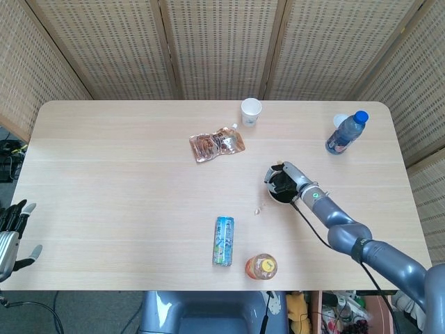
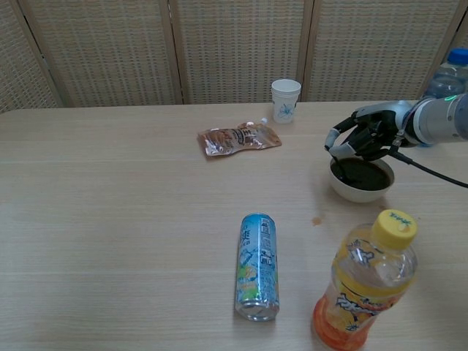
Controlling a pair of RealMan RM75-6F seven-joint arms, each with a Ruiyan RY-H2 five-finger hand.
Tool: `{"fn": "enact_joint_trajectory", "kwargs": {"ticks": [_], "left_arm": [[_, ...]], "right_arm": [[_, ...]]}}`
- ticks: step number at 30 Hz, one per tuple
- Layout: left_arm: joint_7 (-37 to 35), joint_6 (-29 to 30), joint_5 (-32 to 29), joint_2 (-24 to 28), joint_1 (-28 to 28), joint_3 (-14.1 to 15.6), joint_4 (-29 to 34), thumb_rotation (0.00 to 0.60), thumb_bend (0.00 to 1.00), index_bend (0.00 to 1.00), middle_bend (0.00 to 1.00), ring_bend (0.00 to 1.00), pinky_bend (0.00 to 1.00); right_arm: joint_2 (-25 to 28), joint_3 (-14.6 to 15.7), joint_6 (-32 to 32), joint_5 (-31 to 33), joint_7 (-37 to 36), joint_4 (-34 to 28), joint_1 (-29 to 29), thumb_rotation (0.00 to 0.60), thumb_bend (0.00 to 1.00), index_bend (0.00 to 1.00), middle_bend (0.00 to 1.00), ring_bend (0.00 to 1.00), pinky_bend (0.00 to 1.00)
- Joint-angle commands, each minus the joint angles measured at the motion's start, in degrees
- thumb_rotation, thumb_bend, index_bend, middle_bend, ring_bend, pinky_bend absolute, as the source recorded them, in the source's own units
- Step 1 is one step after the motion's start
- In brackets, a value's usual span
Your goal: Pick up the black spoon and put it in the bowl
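A pale, light-wood rectangular tabletop with rounded corners fills most of the head view, its grain running lengthwise. Behind it stands a folding screen of woven rattan panels in slim wooden frames, wrapping around the far edge and angling in at both sides; in the chest view the same panels rise straight up behind the tabletop's far edge. Light is even and soft, with only faint shadows on the wood. Below the near edge, a strip of grey floor shows, with some cables and clutter at the lower right.
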State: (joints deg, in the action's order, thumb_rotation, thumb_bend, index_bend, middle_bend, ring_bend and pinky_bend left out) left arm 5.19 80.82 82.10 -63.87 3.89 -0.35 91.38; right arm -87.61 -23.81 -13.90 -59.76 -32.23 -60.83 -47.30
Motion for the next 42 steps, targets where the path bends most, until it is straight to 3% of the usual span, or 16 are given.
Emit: {"fn": "enact_joint_trajectory", "kwargs": {"ticks": [1, 8, 23, 35, 42], "left_arm": [[0.0, -0.2, 0.1, -0.1, 0.2, -0.1, -0.1, 0.600, 0.32, 0.00, 0.00, 0.00, 0.00], [0.7, -0.7, 0.3, -0.3, 0.8, -0.3, 0.4, 0.600, 0.32, 0.00, 0.00, 0.00, 0.00], [1.4, -0.4, -0.7, 0.2, 0.2, 0.0, 1.1, 0.600, 0.32, 0.00, 0.00, 0.00, 0.00], [0.3, -0.9, -0.1, -0.4, 0.7, -0.1, 0.1, 0.600, 0.32, 0.00, 0.00, 0.00, 0.00], [0.6, -1.0, 0.0, -0.4, 1.1, -0.4, 0.2, 0.600, 0.32, 0.00, 0.00, 0.00, 0.00]], "right_arm": [[1.1, 0.3, -0.4, -0.6, -0.2, -1.6, 1.2, 0.600, 0.88, 0.71, 0.99, 1.00, 1.00], [2.2, 0.5, -0.2, -0.8, -0.9, -0.8, 2.4, 0.600, 0.88, 0.72, 0.99, 1.00, 1.00], [-1.7, -1.3, 2.3, -2.1, -1.5, 5.7, -1.0, 0.600, 0.88, 0.72, 0.99, 1.00, 1.00], [1.8, -0.2, 1.5, -3.5, -1.1, -2.0, 2.3, 0.600, 0.88, 0.72, 0.99, 1.00, 1.00], [2.7, 0.1, 1.2, -3.1, -1.2, -0.9, 2.7, 0.600, 0.88, 0.72, 0.99, 1.00, 1.00]]}}
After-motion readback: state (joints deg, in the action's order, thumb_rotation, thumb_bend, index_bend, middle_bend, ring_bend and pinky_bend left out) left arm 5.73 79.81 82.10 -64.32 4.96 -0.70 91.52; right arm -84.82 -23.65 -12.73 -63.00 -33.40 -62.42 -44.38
